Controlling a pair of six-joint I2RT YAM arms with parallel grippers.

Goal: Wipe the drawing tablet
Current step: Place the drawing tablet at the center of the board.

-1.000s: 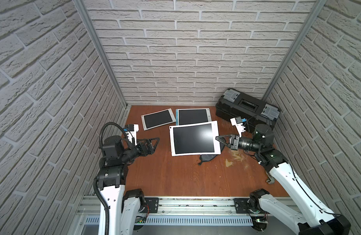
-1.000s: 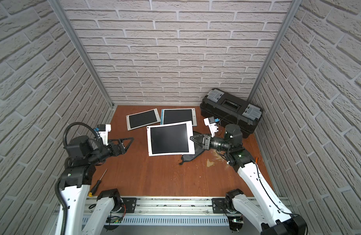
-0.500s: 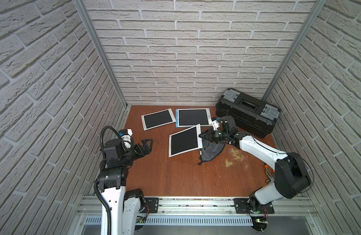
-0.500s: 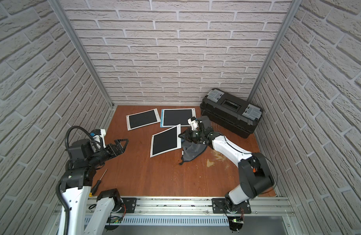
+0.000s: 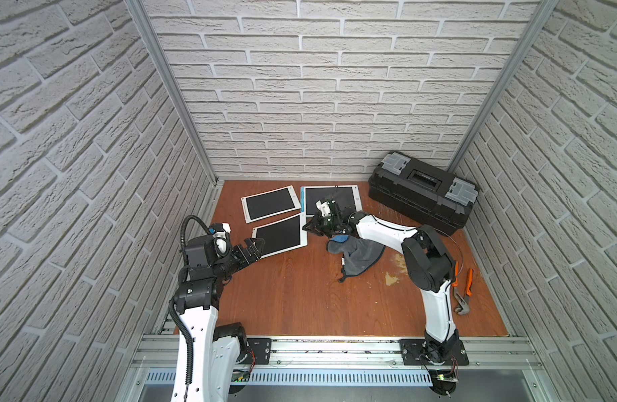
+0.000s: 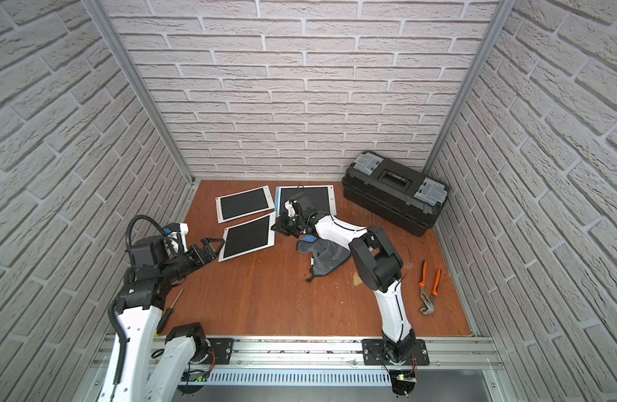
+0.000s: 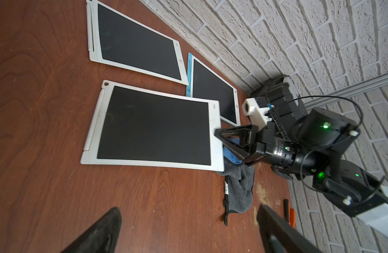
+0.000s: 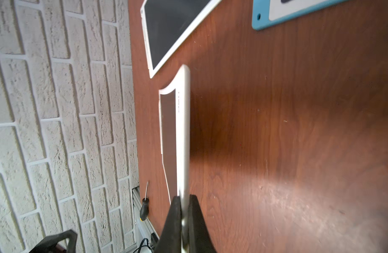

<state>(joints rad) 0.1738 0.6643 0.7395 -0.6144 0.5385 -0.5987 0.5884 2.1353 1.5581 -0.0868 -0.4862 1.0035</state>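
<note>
Change: we lowered the white-framed black drawing tablet nearly flat.
Right gripper: pinching its edge.
Left gripper: wide open, empty.
Meaning: wiping not begun; grey cloth lies unheld.

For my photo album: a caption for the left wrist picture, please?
Right gripper pinching a white drawing tablet by its edge, grey cloth on the table nearby.

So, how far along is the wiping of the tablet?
Done: no wiping visible. In hand: the right end effector pinches the edge of the nearest white-framed black drawing tablet. Left: the crumpled grey cloth lies unheld; the left end effector is open and empty.
</note>
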